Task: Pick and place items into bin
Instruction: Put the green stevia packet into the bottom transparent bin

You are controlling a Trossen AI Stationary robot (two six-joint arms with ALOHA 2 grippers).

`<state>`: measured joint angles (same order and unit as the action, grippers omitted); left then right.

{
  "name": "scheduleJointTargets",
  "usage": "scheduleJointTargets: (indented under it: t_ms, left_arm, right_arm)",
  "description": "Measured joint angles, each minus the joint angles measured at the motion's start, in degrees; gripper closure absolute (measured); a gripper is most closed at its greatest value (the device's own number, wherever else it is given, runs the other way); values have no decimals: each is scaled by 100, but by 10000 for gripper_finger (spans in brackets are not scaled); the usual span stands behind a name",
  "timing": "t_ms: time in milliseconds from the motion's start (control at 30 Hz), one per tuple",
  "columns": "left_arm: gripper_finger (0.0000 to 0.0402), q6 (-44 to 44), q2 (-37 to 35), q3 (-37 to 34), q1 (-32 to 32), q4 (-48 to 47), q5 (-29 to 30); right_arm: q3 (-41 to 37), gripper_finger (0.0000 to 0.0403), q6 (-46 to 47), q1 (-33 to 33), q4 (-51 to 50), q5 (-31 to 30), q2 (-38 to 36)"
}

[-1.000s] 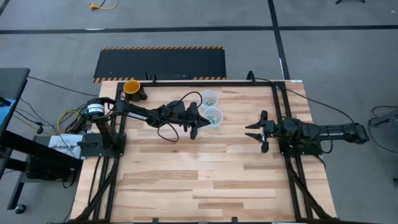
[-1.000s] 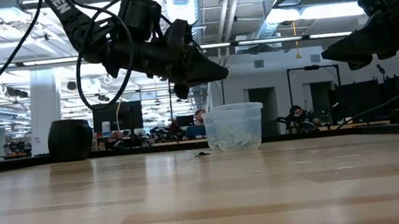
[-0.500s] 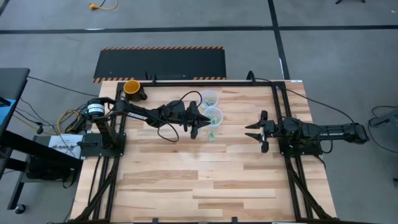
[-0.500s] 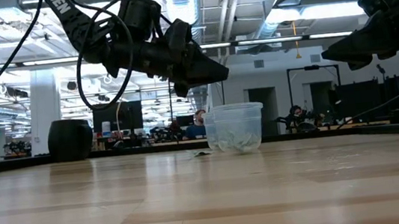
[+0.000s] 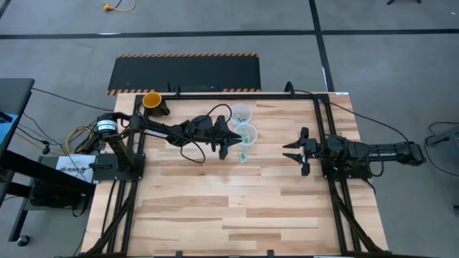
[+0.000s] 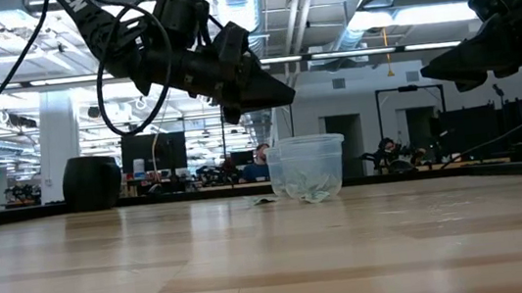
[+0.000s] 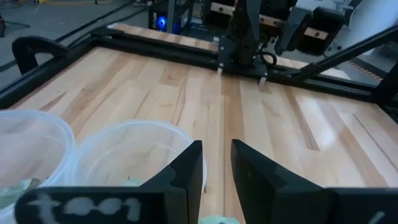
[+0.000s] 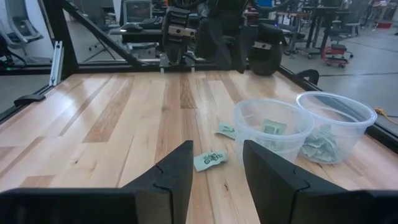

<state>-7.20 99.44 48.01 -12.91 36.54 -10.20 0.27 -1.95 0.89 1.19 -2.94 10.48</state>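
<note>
Two clear plastic cups stand at the table's far middle. The farther cup (image 5: 242,111) holds several green-and-white packets (image 8: 320,144). The nearer cup (image 5: 247,132) has one packet (image 8: 271,128) inside. Two packets lie flat on the wood: one (image 5: 244,156) just on the near side of the nearer cup, the other (image 8: 225,129) beside that cup. My left gripper (image 5: 237,139) hovers open above the table next to the nearer cup, with nothing between its fingers (image 7: 189,168). My right gripper (image 5: 286,150) waits open at the right, raised off the table.
A dark mug with a yellow inside (image 5: 152,102) stands at the far left corner. Black rails (image 5: 320,129) frame the table's left, right and far sides. Bare wood (image 5: 229,208) fills the near half. People and desks show in the room beyond (image 6: 260,156).
My left gripper has opened without leaving its place by the nearer cup. A packet has dropped from it and now lies flat on the table on the near side of that cup, outside it.
</note>
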Motion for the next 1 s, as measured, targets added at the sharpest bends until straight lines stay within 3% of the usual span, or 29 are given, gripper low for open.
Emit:
scheduleJointTargets:
  t_ms: [233, 400, 600, 733, 867, 1000]
  left_arm:
    - [331, 11, -4, 0, 232, -1139, -233]
    - [331, 291, -4, 0, 709, -2148, 360]
    - [331, 1077, -4, -2, 1141, -2694, 901]
    - [331, 1601, -4, 14, 1145, -2567, 895]
    - [331, 2176, -4, 307, 1171, -2636, 789]
    - [331, 2708, -4, 846, 1291, -3348, 984]
  right_arm:
    - [0, 269, 0, -2, 0, 0, 0]
    - [1, 269, 0, -2, 0, 0, 0]
    - [0, 270, 0, -2, 0, 0, 0]
    - [0, 270, 1, -1, 0, 0, 0]
    - [1, 268, 1, 0, 0, 1, 0]
    - [1, 270, 0, -2, -2, 1, 0]
